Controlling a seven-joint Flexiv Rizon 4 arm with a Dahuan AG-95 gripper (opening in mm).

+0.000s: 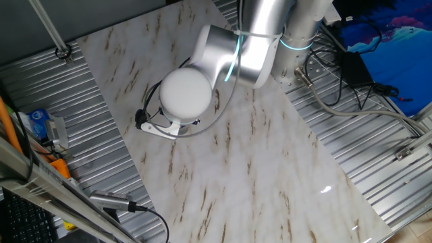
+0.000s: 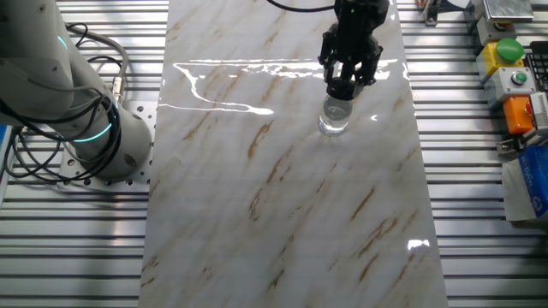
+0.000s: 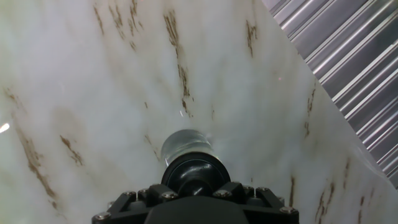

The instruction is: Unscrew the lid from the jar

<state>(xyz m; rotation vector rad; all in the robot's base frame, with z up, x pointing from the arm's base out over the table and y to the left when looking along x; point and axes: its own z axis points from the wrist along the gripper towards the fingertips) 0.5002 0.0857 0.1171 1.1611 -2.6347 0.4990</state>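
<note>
A small clear jar (image 2: pixel 334 120) is seen standing upright on a white marble-patterned table (image 2: pixel 282 205), toward the far half of the slab in the other fixed view, just below a bright streak of reflected light. Its body is shown as a short transparent cylinder through which the veined tabletop is visible, with glints along its wall. The black gripper (image 2: pixel 347 84) is positioned directly above it, its fingers (image 2: pixel 336 85) brought down around the top of the jar.

In the hand view the lid (image 3: pixel 195 171) is presented as a round black cap with a slightly glossy top, sitting over the jar's clear, rounded body (image 3: pixel 185 143), which juts out beyond it toward the top of the picture. The cap is framed from below by the dark, bolted body of the gripper (image 3: pixel 195 198). The fingers are seen close against the lid, but whether a firm grip is held on it cannot be told from these pictures.

In one fixed view the jar and lid are hidden entirely beneath the silver arm (image 1: pixel 223 54) and its round white end cap (image 1: pixel 184 92). Ribbed metal flooring (image 2: pixel 479 214) is visible on both sides of the table.
</note>
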